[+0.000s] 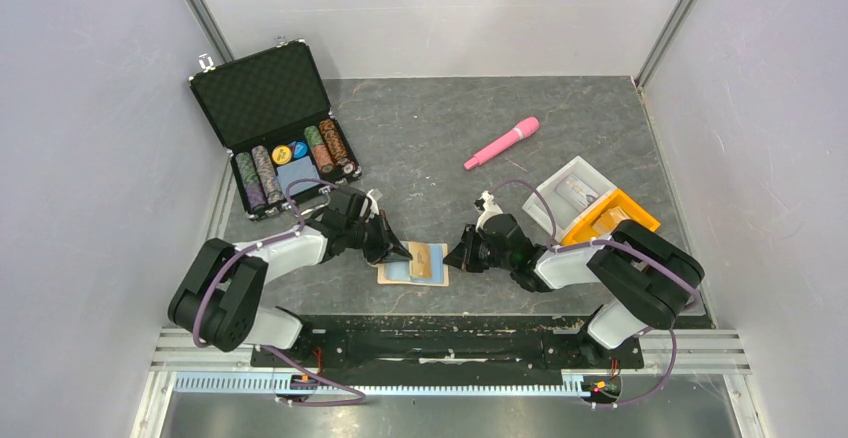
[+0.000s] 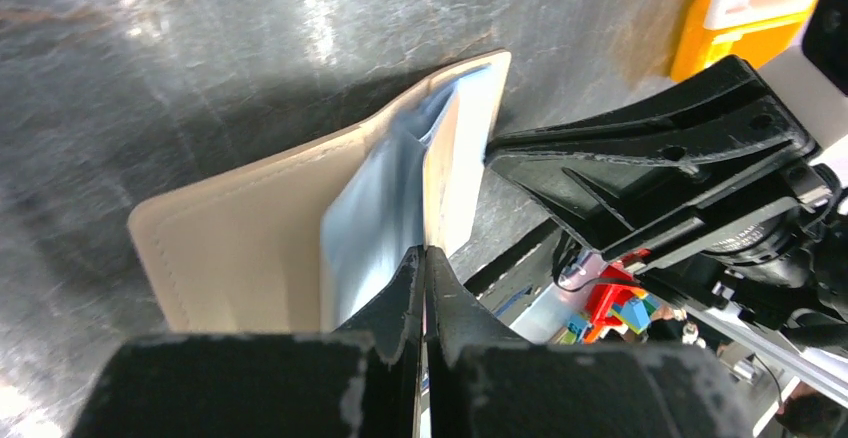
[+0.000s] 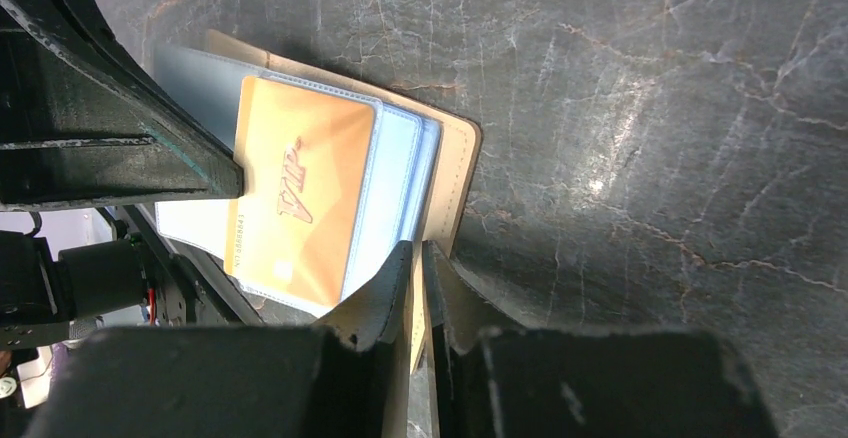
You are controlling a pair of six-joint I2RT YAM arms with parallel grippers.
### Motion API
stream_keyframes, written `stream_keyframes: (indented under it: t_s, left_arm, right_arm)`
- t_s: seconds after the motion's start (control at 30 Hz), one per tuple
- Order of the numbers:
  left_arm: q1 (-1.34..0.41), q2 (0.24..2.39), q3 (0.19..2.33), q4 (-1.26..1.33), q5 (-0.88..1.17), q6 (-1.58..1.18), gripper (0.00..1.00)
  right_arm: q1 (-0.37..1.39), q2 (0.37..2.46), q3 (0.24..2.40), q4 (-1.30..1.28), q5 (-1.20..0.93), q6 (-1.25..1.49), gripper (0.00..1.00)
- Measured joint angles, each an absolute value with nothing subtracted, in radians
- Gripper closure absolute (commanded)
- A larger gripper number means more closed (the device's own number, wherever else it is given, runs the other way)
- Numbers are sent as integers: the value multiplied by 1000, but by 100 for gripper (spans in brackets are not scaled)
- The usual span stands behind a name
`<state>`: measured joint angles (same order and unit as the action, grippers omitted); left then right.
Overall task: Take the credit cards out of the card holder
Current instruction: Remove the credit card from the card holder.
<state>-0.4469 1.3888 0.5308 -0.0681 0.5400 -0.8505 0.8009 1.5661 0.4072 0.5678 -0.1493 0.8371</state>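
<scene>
"Dark, veined bench [image 1: 430,118], grey walls round it. Where is the card holder?"

"The card holder [image 1: 398,273] lies opened out on the bench, tan cover down, pale blue lining and clear sleeves facing up. I place everything else from it."

"And the credit card?"

"One gold credit card [image 3: 300,208], stamped VIP, sits inside the holder in the topmost clear sleeve. If others lie under it, I cannot see them."

"Your left end effector?"

"My left end effector [image 2: 422,258] is over the holder's left half, fingers pressed together with only a hairline between them. Seen from my right wrist, its tip appears to touch the card's sleeve at one long edge. I cannot tell whether it pinches anything."

"The right one?"

"My right end effector [image 3: 418,253] is at the holder's right edge, fingers drawn almost together. A sliver of the tan cover shows in the narrow gap. Whether it is nipped there or merely lies beneath, I cannot tell."

"What else is about?"

"Beyond the holder to its left, well apart, stands an open black poker-chip case [image 1: 262,98] with chips [image 1: 325,146] in rows. Beyond it to the right lies a pink stick-shaped thing [image 1: 502,143]. Farther right of the holder, a clear tray [image 1: 590,170] sits against an orange tray [image 1: 628,206]."
</scene>
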Motion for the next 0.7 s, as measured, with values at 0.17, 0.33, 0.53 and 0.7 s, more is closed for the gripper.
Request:
stream_keyframes:
  t_s: [0.17, 0.33, 0.53, 0.7]
  left_arm:
    - [-446, 1431, 520, 18, 604, -862, 98]
    - [-445, 1448, 508, 32, 611, -863, 98]
    - [-447, 1450, 494, 79, 624, -878, 98]
    - [-460, 1465, 487, 118, 632, -888, 98]
  right_arm:
    - [801, 1566, 407, 568, -149, 837, 90]
    - [801, 1547, 390, 570, -154, 831, 89]
    - [810, 1515, 383, 568, -162, 813, 88]
    - [832, 1516, 390, 564, -171, 802, 81]
